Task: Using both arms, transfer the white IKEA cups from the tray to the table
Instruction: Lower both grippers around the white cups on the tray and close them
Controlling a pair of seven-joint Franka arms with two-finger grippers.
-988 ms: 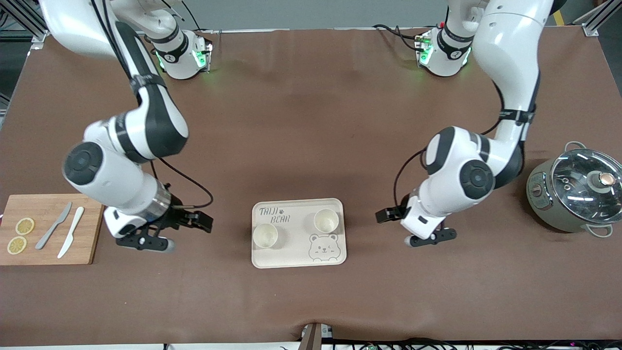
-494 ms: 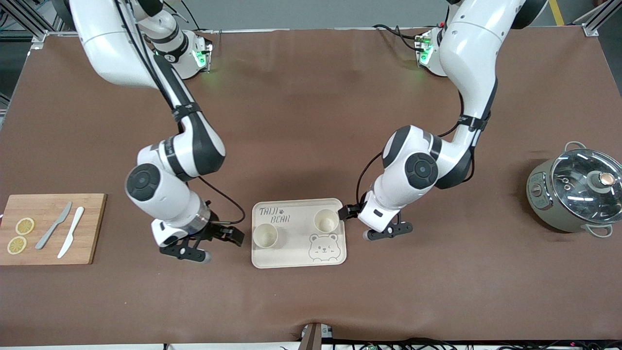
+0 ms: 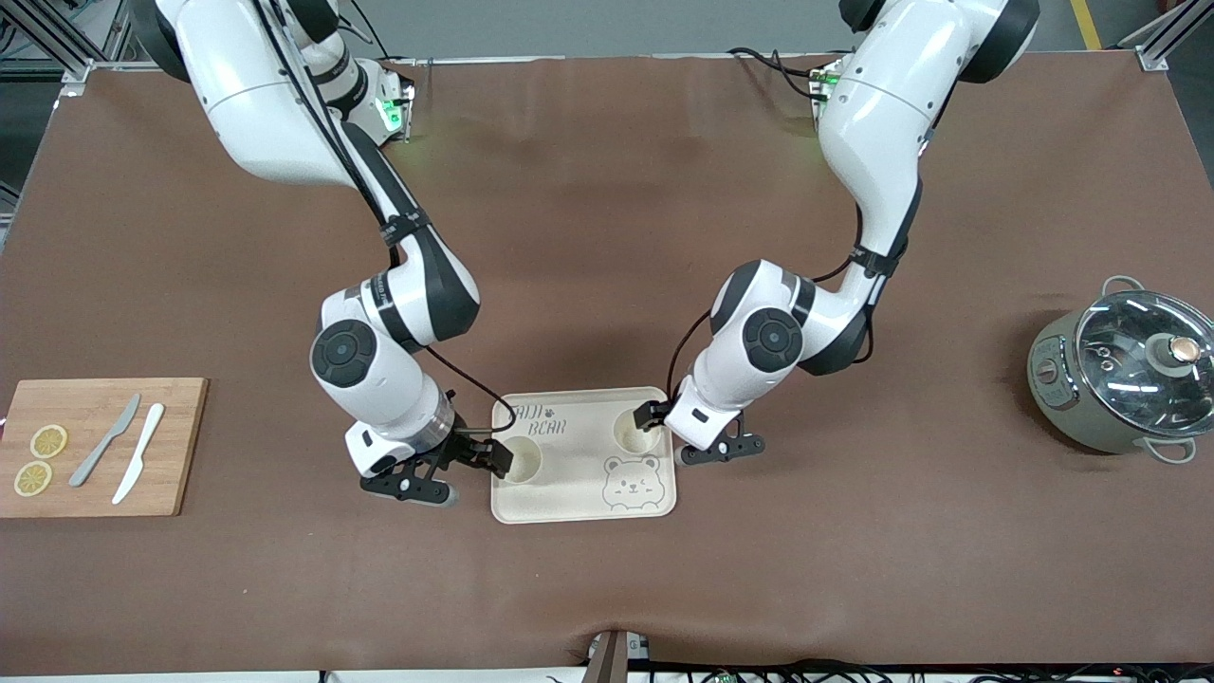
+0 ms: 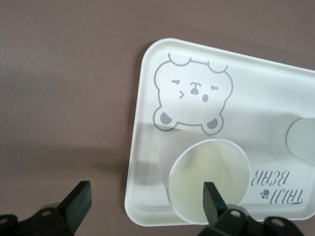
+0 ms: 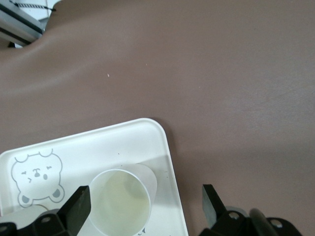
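Two cream-white cups stand upright on the bear-printed tray [image 3: 580,493]. One cup [image 3: 524,461] is toward the right arm's end, the other cup [image 3: 634,433] toward the left arm's end and farther from the front camera. My right gripper [image 3: 457,474] is open and straddles the tray's edge, one finger by its cup [image 5: 120,202], the other over the table. My left gripper [image 3: 689,432] is open in the same way beside its cup [image 4: 209,183], one finger over the rim. In the wrist views the right gripper [image 5: 145,204] and left gripper [image 4: 146,201] hold nothing.
A wooden cutting board [image 3: 171,446] with two lemon slices and two knives lies at the right arm's end. A grey-green pot with a glass lid [image 3: 1124,372] stands at the left arm's end. The tray shows in both wrist views [image 4: 261,93] [image 5: 98,147].
Both arms have swung in from the table's ends to the tray. Each open gripper now stands at its cup. The cups and tray have not moved.
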